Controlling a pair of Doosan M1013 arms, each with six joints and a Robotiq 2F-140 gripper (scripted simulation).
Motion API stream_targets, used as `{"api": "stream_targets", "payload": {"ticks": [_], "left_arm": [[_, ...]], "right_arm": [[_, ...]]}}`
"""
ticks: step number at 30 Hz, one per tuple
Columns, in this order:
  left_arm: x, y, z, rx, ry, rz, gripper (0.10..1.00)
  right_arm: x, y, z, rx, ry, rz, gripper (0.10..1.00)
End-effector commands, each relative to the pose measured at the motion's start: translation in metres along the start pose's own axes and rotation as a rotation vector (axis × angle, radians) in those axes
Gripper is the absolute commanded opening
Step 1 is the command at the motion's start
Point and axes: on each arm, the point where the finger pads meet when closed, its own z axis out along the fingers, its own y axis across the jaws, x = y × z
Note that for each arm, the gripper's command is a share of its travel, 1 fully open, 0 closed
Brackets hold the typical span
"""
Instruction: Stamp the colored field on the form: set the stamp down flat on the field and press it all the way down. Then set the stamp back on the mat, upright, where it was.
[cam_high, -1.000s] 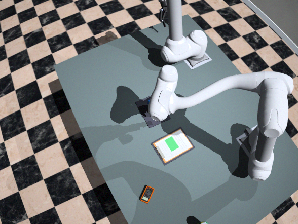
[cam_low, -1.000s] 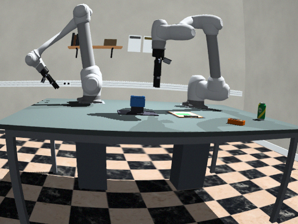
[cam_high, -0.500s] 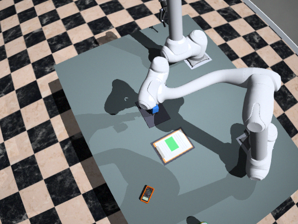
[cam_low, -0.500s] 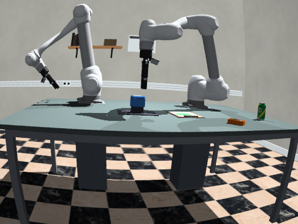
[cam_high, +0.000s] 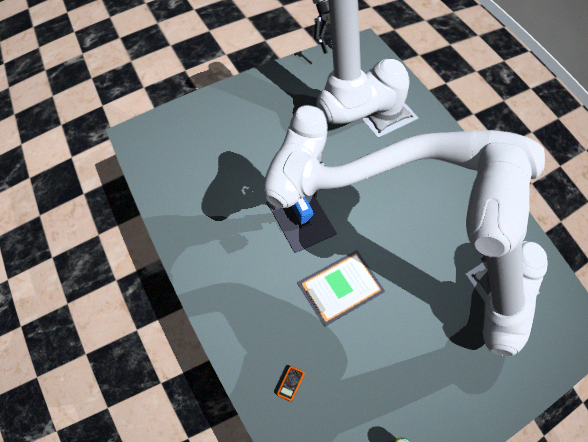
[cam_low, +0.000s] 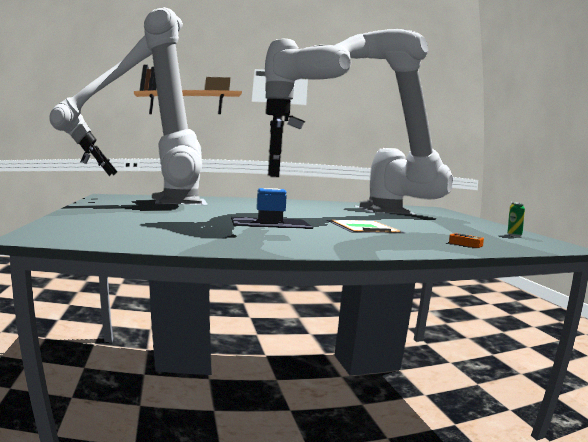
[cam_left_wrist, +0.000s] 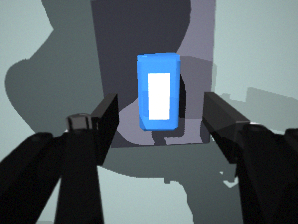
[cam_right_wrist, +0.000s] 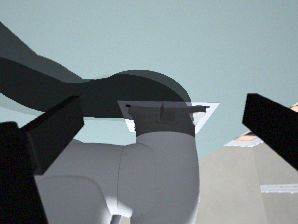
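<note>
While left end effector (cam_low: 274, 175) (cam_left_wrist: 161, 127) hangs above self-inking stamp (cam_high: 304, 211) (cam_low: 271, 201) (cam_left_wrist: 159, 92), fingers parted about halfway, nothing between them; stamp upright on dark mat (cam_high: 320, 231) (cam_low: 300, 225) (cam_left_wrist: 197, 135); right end effector (cam_high: 322, 47) (cam_low: 114, 173) (cam_right_wrist: 164, 107) wide open, empty, off to side; stamp likely light, stiff blue housing, smooth enough to slip under loose grip; best hold: opposite long sides of blue upper body, squarely centred, clear of black base; pressing probably needs firm grip, straight downward push
</note>
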Motion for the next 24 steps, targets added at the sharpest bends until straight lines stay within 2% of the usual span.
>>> {"api": "stream_targets", "payload": {"ticks": [1, 16, 24], "left_arm": [[-0.001, 0.0, -0.001, -0.001, -0.001, 0.0, 0.551], [-0.002, 0.0, 0.0, -0.001, -0.001, 0.0, 0.551], [-0.002, 0.0, 0.017, -0.001, -0.001, 0.0, 0.551]], "right_arm": [[0.0, 0.0, 0.0, 0.0, 0.001, 0.0, 1.0], [0.0, 0.0, 0.0, 0.0, 0.001, 0.0, 1.0], [0.0, 0.0, 0.0, 0.0, 0.001, 0.0, 1.0]]}}
